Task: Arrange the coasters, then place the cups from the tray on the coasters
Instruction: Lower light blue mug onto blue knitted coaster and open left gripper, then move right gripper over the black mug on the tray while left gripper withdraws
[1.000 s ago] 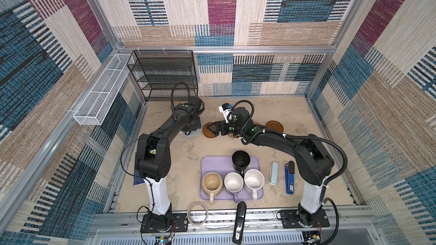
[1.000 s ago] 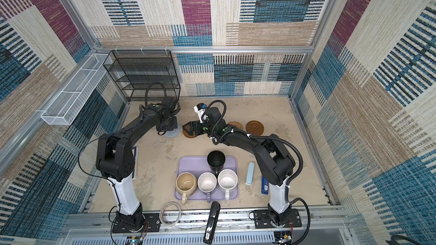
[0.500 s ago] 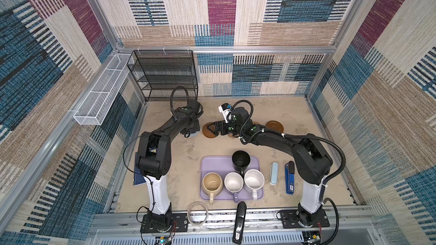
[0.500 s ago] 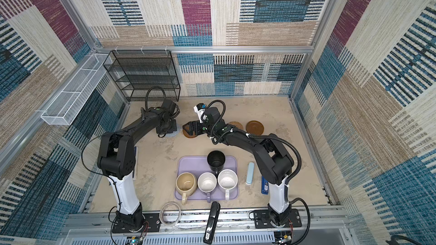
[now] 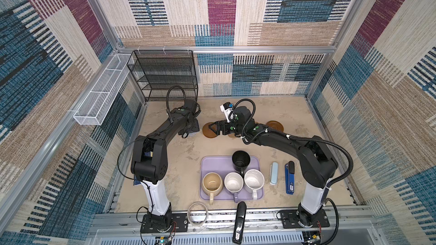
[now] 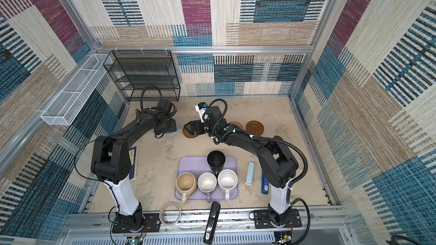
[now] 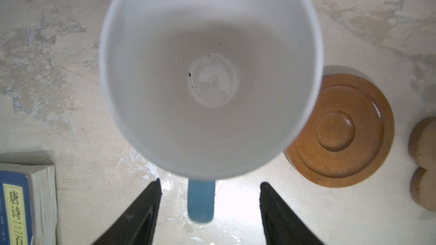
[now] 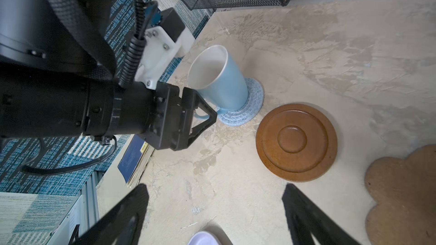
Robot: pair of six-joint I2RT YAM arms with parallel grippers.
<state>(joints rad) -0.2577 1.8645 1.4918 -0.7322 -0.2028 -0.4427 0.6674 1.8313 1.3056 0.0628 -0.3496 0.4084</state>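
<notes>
The light blue cup [image 8: 219, 78] stands on the blue-grey woven coaster [image 8: 250, 107]. My left gripper [image 7: 211, 182] is open, its fingers either side of the cup's blue handle [image 7: 201, 199] without touching it. My right gripper [image 8: 216, 186] hangs open and empty beside a brown wooden coaster [image 8: 296, 142], with the tan paw coaster [image 8: 405, 196] next to that. A second wooden coaster [image 5: 274, 126] lies further right. The lavender tray [image 5: 212, 163] holds the black [image 5: 240, 161], beige [image 5: 212, 182], lavender [image 5: 233, 182] and speckled white [image 5: 254, 180] cups.
A dark blue book [image 6: 133, 163] lies by the left arm's base. A black wire rack [image 5: 165, 74] stands at the back left. A pale blue case [image 5: 273, 173] and a blue stapler [image 5: 289, 177] lie right of the tray. A tape ring [image 5: 197, 210] and a black stapler [image 5: 239, 222] sit at the front edge.
My left gripper has opened and let go of the light blue cup's handle. The right arm has stayed where it was.
</notes>
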